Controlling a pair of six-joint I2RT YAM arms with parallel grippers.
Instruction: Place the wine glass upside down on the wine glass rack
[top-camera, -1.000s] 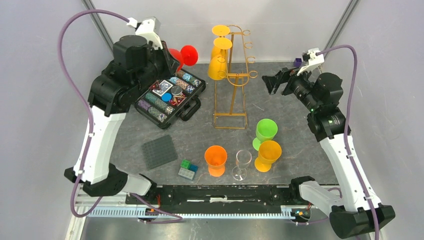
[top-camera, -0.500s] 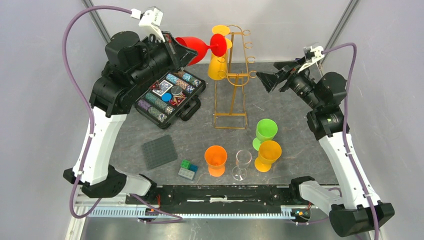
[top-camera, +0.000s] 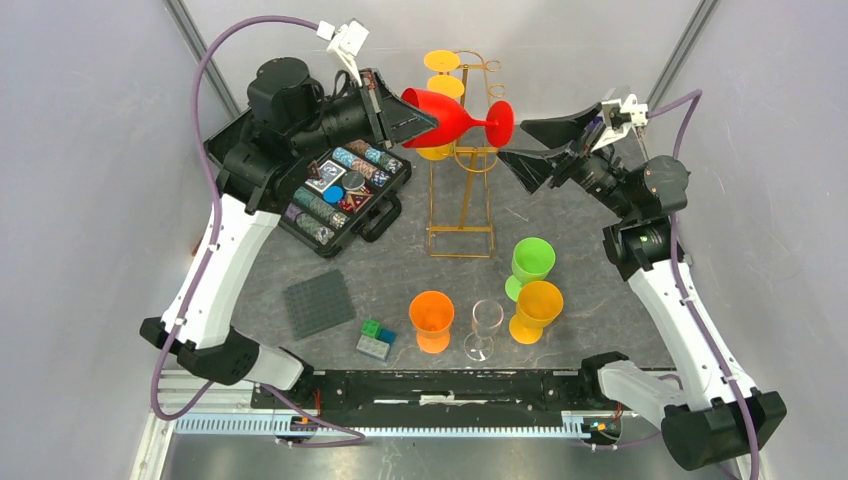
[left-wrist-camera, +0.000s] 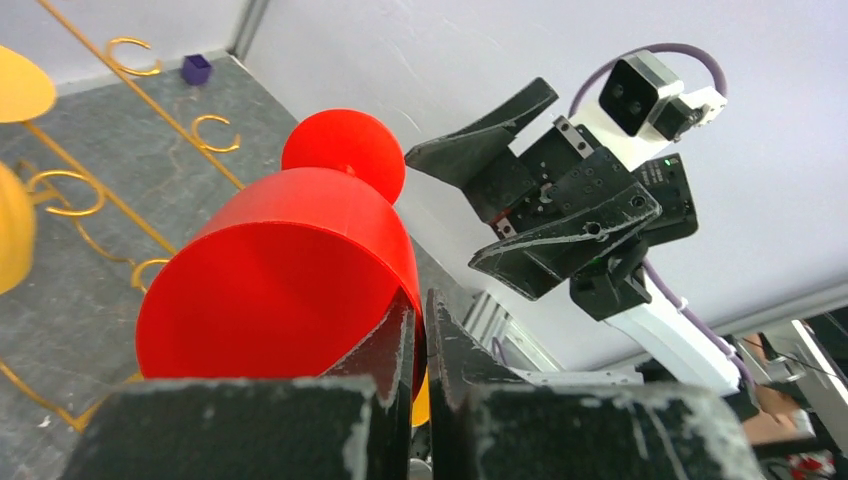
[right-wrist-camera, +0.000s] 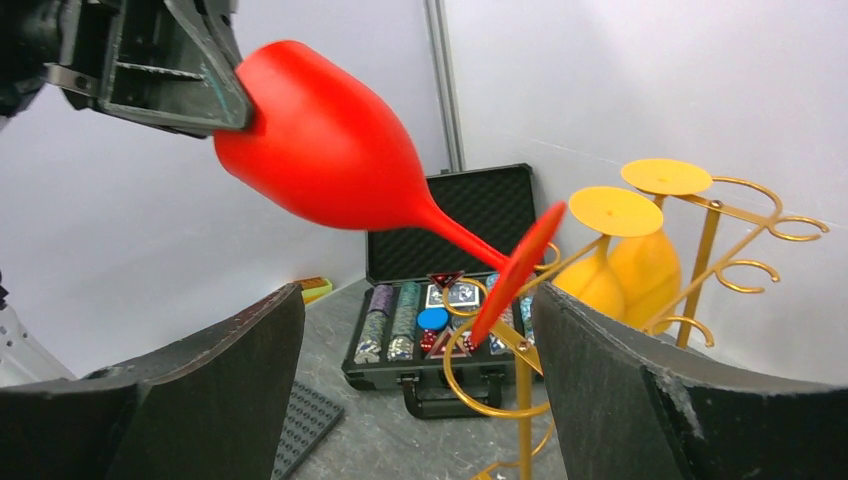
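My left gripper (top-camera: 410, 115) is shut on the rim of a red wine glass (top-camera: 450, 113) and holds it on its side in the air, foot (top-camera: 501, 122) pointing right over the gold wire rack (top-camera: 462, 160). In the left wrist view the red bowl (left-wrist-camera: 280, 280) fills the frame above my closed fingers (left-wrist-camera: 400, 350). My right gripper (top-camera: 535, 147) is open just right of the glass's foot. In the right wrist view the red glass (right-wrist-camera: 340, 150) and its foot (right-wrist-camera: 515, 270) sit between my open fingers (right-wrist-camera: 230, 380). Two yellow glasses (top-camera: 437, 125) hang upside down on the rack's left side.
An open black case of poker chips (top-camera: 340, 190) lies left of the rack. Green (top-camera: 531, 262), yellow-orange (top-camera: 537, 308), orange (top-camera: 432, 318) and clear (top-camera: 484, 326) glasses stand at the front. A dark studded plate (top-camera: 318, 303) and small blocks (top-camera: 376, 338) lie front left.
My left arm has swung right with the red glass, from behind the case to over the rack. My right gripper has risen and moved left toward the glass's foot.
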